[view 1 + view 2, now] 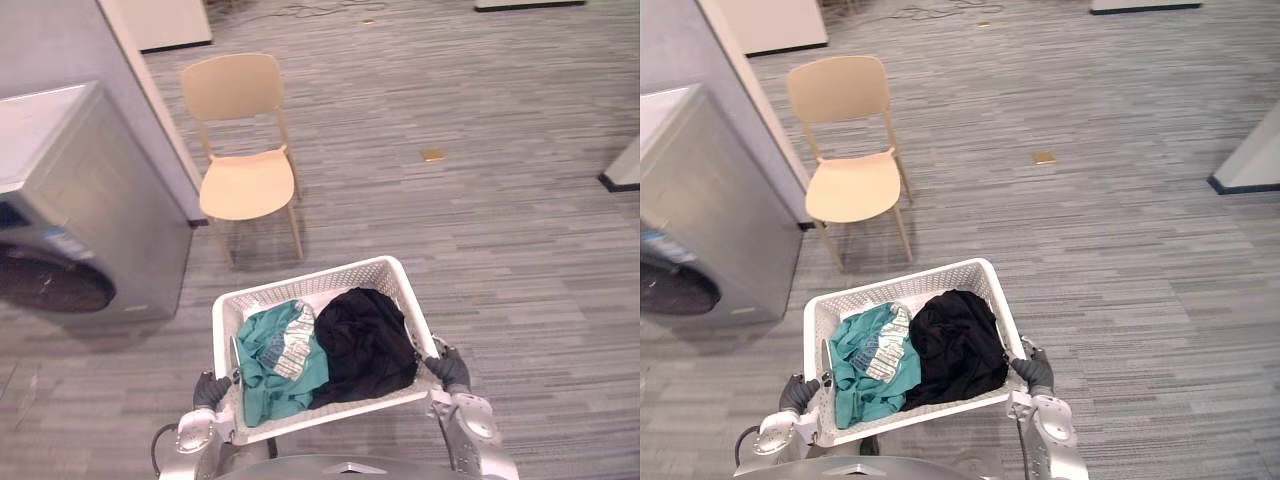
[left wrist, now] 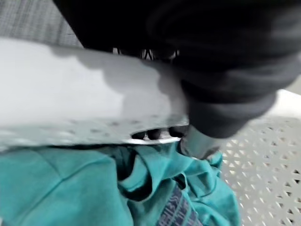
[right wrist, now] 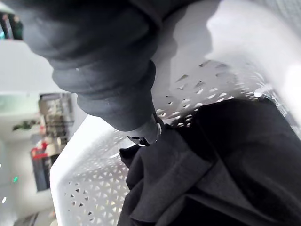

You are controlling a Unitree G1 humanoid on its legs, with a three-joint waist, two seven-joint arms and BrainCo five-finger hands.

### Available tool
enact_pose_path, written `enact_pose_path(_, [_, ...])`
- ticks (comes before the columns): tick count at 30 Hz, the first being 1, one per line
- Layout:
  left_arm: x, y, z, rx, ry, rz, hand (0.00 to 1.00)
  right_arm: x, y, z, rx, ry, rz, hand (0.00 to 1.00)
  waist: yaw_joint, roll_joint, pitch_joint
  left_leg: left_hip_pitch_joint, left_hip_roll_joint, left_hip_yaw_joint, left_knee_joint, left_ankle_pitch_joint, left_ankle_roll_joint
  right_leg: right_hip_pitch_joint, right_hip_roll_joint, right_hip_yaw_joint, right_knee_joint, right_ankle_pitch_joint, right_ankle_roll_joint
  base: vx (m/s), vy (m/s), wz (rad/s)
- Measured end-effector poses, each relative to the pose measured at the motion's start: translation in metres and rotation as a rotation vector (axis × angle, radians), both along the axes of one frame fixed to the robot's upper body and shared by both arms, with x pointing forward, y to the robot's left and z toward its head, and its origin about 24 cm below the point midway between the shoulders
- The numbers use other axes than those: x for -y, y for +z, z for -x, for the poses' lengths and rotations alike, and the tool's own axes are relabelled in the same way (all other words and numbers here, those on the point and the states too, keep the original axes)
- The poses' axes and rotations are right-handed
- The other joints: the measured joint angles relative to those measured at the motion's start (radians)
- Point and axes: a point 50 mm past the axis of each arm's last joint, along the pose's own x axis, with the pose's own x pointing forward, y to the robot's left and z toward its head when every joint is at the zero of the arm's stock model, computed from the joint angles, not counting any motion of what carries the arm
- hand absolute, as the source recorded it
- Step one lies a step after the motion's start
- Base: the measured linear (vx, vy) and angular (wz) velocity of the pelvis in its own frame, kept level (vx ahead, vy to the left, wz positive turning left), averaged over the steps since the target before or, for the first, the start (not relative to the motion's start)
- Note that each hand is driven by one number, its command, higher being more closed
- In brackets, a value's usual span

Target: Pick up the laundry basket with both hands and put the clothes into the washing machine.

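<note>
Office- or lab-like room, one corner set up for laundry. Grey striped carpet-tile floor (image 1: 480, 230), wide and open. Silver front-loading washing machine (image 1: 110, 200) against grey partition wall (image 1: 60, 40). Lone beige chair (image 1: 243, 150) just beside it. White laundry basket (image 1: 320, 280) with clothes (image 1: 365, 345). White dark-based unit (image 1: 622, 165) at edge.

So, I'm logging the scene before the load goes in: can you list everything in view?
laundry basket: one, white, perforated, in front of the robot
teal garment: one, grey print, basket's left half
black garment: one, basket's right half
washing machine: one, silver-grey, dark round door, far left
chair: one, pale wood, beyond the basket
scraps: two, tan, on the floor right of the chair
left hand: curled on the basket's left rim
right hand: curled on the basket's right rim
</note>
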Motion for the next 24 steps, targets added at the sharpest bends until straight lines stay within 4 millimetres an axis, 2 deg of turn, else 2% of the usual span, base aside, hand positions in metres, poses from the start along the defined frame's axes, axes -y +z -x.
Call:
enact_pose_path(1, [-0.005, 0.003, -0.006, 0.013, -0.027, -0.033, 1.0, -0.008, -0.005, 0.004, -0.019, -0.012, -0.028, 1.0, -0.02, -0.012, 0.003, 0.055, -0.026, -0.011, -0.021, -0.029, 0.021, -0.065, -0.006, 0.037, 0.139, 0.21, -0.063, 0.72, 0.374, 0.52])
enact_pose_path(2, [-0.014, 0.005, -0.006, 0.012, -0.033, -0.063, 1.0, -0.016, -0.006, 0.004, -0.022, 0.0, -0.031, 1.0, -0.035, -0.002, 0.015, 0.115, -0.026, -0.025, -0.043, -0.051, 0.035, -0.114, 0.039, 0.064, 0.246, 0.168, -0.044, 0.69, 0.347, 0.38])
enact_pose_path(4, [-0.02, 0.006, -0.006, 0.013, -0.027, -0.08, 1.0, -0.023, -0.007, 0.003, -0.022, 0.003, -0.041, 1.0, -0.031, 0.011, 0.025, 0.239, -0.024, -0.024, -0.128, -0.056, 0.043, -0.173, 0.087, 0.02, 0.274, 0.069, -0.057, 0.45, 0.18, 0.04])
enact_pose_path(6, [-0.021, 0.009, -0.01, 0.033, -0.025, -0.08, 1.0, -0.024, -0.001, -0.004, 0.016, 0.008, -0.035, 1.0, -0.033, 0.036, 0.04, 0.355, -0.029, -0.01, -0.229, -0.073, 0.05, -0.247, 0.08, -0.128, 0.152, -0.003, -0.065, 0.45, 0.134, -0.1])
enact_pose_path(7, [-0.021, 0.01, -0.012, 0.042, -0.023, -0.078, 1.0, -0.025, 0.0, -0.007, 0.024, 0.009, -0.034, 1.0, -0.033, 0.04, 0.043, 0.376, -0.031, 0.002, -0.245, -0.081, 0.048, -0.267, 0.076, -0.175, 0.094, -0.009, -0.063, 0.43, 0.091, -0.22])
enact_pose_path(8, [-0.022, 0.013, -0.016, 0.058, -0.023, -0.083, 1.0, -0.026, 0.003, -0.011, 0.038, 0.013, -0.034, 1.0, -0.033, 0.043, 0.045, 0.419, -0.038, 0.02, -0.273, -0.114, 0.046, -0.308, 0.077, -0.293, -0.102, 0.002, -0.068, 0.43, 0.076, -0.3])
enact_pose_path(9, [-0.023, 0.014, -0.018, 0.063, -0.025, -0.087, 1.0, -0.026, 0.004, -0.013, 0.043, 0.015, -0.033, 1.0, -0.031, 0.043, 0.045, 0.443, -0.044, 0.035, -0.284, -0.136, 0.044, -0.318, 0.091, -0.344, -0.242, 0.033, -0.074, 0.54, 0.05, -0.32])
enact_pose_path(10, [-0.023, 0.015, -0.019, 0.065, -0.026, -0.087, 1.0, -0.026, 0.004, -0.014, 0.044, 0.017, -0.029, 1.0, -0.03, 0.041, 0.045, 0.459, -0.051, 0.039, -0.29, -0.153, 0.041, -0.316, 0.104, -0.36, -0.341, 0.065, -0.074, 0.36, -0.002, -0.14])
enact_pose_path(11, [-0.021, 0.015, -0.02, 0.068, -0.032, -0.085, 1.0, -0.024, 0.004, -0.014, 0.043, 0.021, -0.019, 1.0, -0.04, 0.034, 0.042, 0.484, -0.065, 0.037, -0.289, -0.193, 0.035, -0.31, 0.124, -0.339, -0.484, 0.154, -0.101, 0.6, -0.054, 0.05])
enact_pose_path(12, [-0.012, 0.013, -0.019, 0.064, -0.038, -0.062, 1.0, -0.02, 0.005, -0.013, 0.038, 0.023, -0.001, 1.0, -0.056, 0.061, 0.035, 0.516, -0.046, 0.026, -0.28, -0.242, 0.052, -0.304, 0.165, -0.287, -0.451, 0.225, -0.147, 0.54, -0.07, 0.12])
enact_pose_path(13, [-0.01, 0.012, -0.017, 0.059, -0.034, -0.052, 1.0, -0.017, 0.005, -0.013, 0.037, 0.028, 0.011, 1.0, -0.056, 0.077, 0.03, 0.52, -0.038, 0.03, -0.244, -0.248, 0.051, -0.304, 0.187, -0.265, -0.428, 0.215, -0.157, 0.69, -0.12, 0.08])
enact_pose_path(14, [-0.005, 0.012, -0.019, 0.064, -0.024, -0.036, 1.0, -0.013, 0.008, -0.015, 0.044, 0.034, 0.026, 1.0, -0.063, 0.089, 0.041, 0.439, 0.0, 0.051, 0.002, -0.263, 0.051, -0.277, 0.187, -0.275, -0.404, 0.156, -0.167, 0.58, -0.136, 0.12])
enact_pose_path(15, [-0.002, 0.011, -0.019, 0.066, -0.01, -0.023, 1.0, -0.011, 0.012, -0.014, 0.055, 0.033, 0.029, 1.0, -0.066, 0.106, 0.057, 0.313, 0.072, 0.059, 0.347, -0.193, 0.011, -0.206, 0.196, -0.298, -0.414, 0.128, -0.169, 0.56, -0.145, 0.13])
enact_pose_path(17, [-0.002, 0.01, -0.012, 0.06, 0.019, -0.007, 1.0, -0.01, 0.021, -0.012, 0.085, 0.048, 0.043, 1.0, -0.05, 0.122, 0.071, 0.203, 0.174, 0.059, 0.712, -0.039, -0.04, -0.108, 0.221, -0.308, -0.413, 0.08, -0.185, 0.55, -0.103, -0.18])
enact_pose_path(18, [0.0, 0.009, -0.007, 0.057, 0.031, 0.008, 1.0, -0.009, 0.028, -0.012, 0.113, 0.055, 0.058, 1.0, -0.033, 0.122, 0.072, 0.147, 0.223, 0.072, 0.875, -0.014, -0.037, -0.036, 0.229, -0.306, -0.43, 0.054, -0.184, 0.54, -0.066, -0.37])
enact_pose_path(19, [0.003, 0.01, -0.007, 0.064, 0.031, 0.018, 1.0, -0.007, 0.033, -0.013, 0.134, 0.057, 0.071, 1.0, -0.022, 0.109, 0.078, 0.111, 0.247, 0.088, 0.919, -0.019, -0.025, 0.018, 0.228, -0.305, -0.462, 0.045, -0.175, 0.53, -0.032, -0.19])
enact_pose_path(21, [0.005, 0.017, -0.014, 0.109, 0.035, 0.029, 1.0, -0.007, 0.043, -0.017, 0.181, 0.055, 0.081, 1.0, -0.006, 0.103, 0.066, 0.046, 0.297, 0.145, 0.836, -0.043, 0.015, 0.098, 0.219, -0.298, -0.541, 0.044, -0.164, 0.53, 0.021, -0.08])
enact_pose_path(23, [0.003, 0.019, -0.017, 0.129, 0.044, 0.032, 1.0, -0.009, 0.047, -0.022, 0.209, 0.058, 0.083, 1.0, 0.019, 0.095, 0.06, 0.038, 0.302, 0.167, 0.594, -0.053, 0.026, 0.109, 0.192, -0.269, -0.564, 0.046, -0.152, 0.37, 0.091, -0.39])
enact_pose_path(24, [0.002, 0.02, -0.018, 0.134, 0.045, 0.028, 1.0, -0.01, 0.047, -0.027, 0.211, 0.064, 0.083, 1.0, 0.026, 0.091, 0.059, 0.056, 0.298, 0.166, 0.366, -0.046, 0.038, 0.103, 0.169, -0.249, -0.571, 0.044, -0.141, 0.24, 0.114, -0.38])
